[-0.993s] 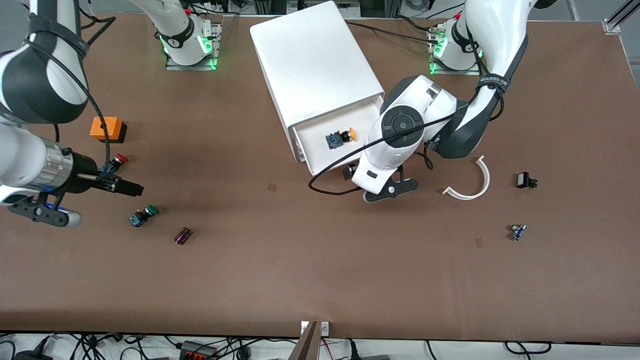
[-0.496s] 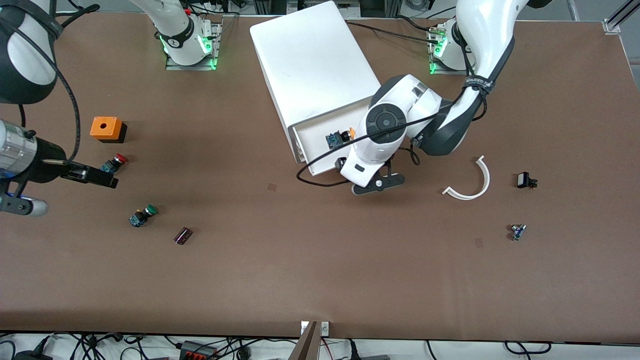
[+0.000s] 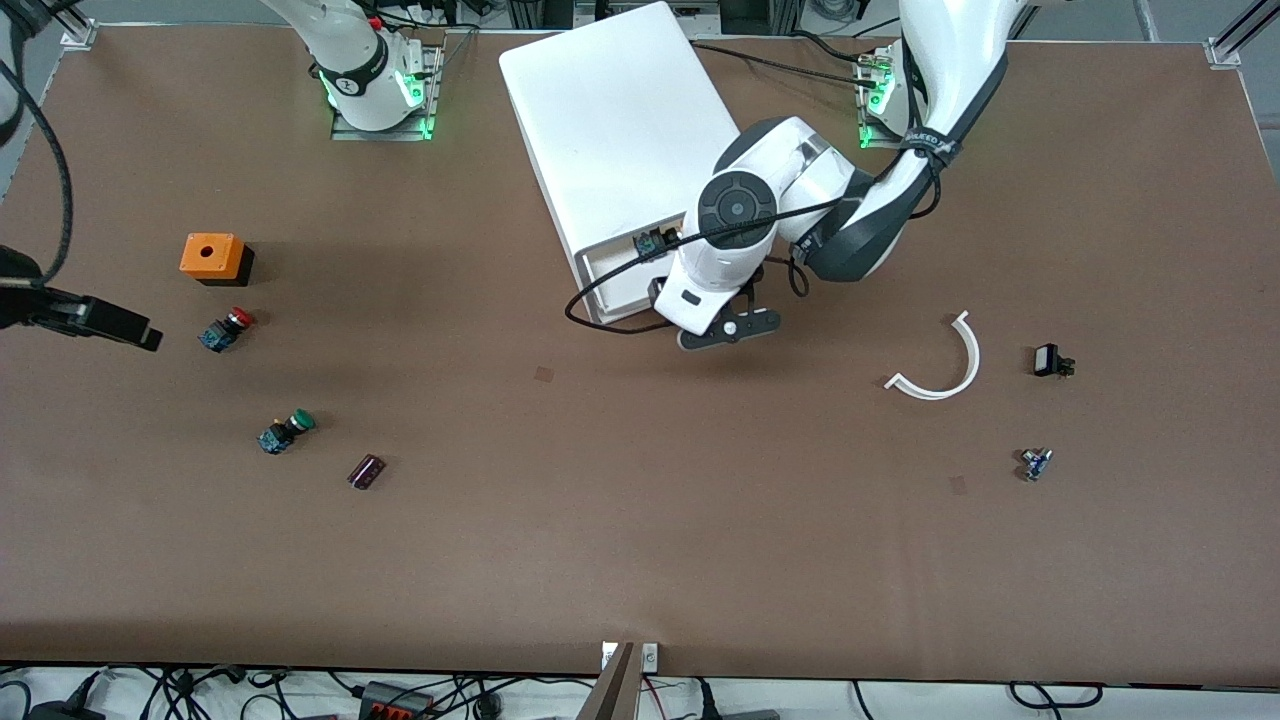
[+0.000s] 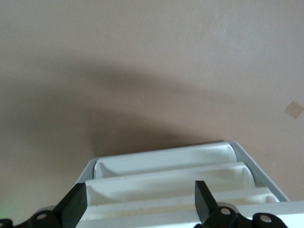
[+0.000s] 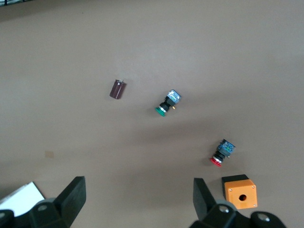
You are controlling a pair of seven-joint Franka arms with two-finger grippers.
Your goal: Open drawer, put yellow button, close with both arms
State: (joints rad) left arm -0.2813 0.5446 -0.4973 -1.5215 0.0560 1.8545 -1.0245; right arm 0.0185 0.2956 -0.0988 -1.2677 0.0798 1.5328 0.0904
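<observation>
The white cabinet (image 3: 620, 120) stands at the table's middle, near the arms' bases. Its top drawer (image 3: 612, 278) sticks out only a little. The yellow button (image 3: 648, 241) lies in it; only its blue-black body shows, and the left arm hides the cap. My left gripper (image 4: 138, 191) is open, right at the drawer fronts (image 4: 166, 175), its hand (image 3: 715, 300) against the drawer's front. My right gripper (image 5: 138, 187) is open and empty, up over the table at the right arm's end (image 3: 100, 320), beside the red button (image 3: 228, 327).
An orange box (image 3: 205, 257), a green button (image 3: 285, 431) and a small purple part (image 3: 366, 471) lie toward the right arm's end. A white curved piece (image 3: 940, 362), a black part (image 3: 1050, 361) and a small blue part (image 3: 1035, 463) lie toward the left arm's end.
My left gripper has moved toward the cabinet and the drawer has slid most of the way in. My right gripper has drawn back toward the right arm's end of the table.
</observation>
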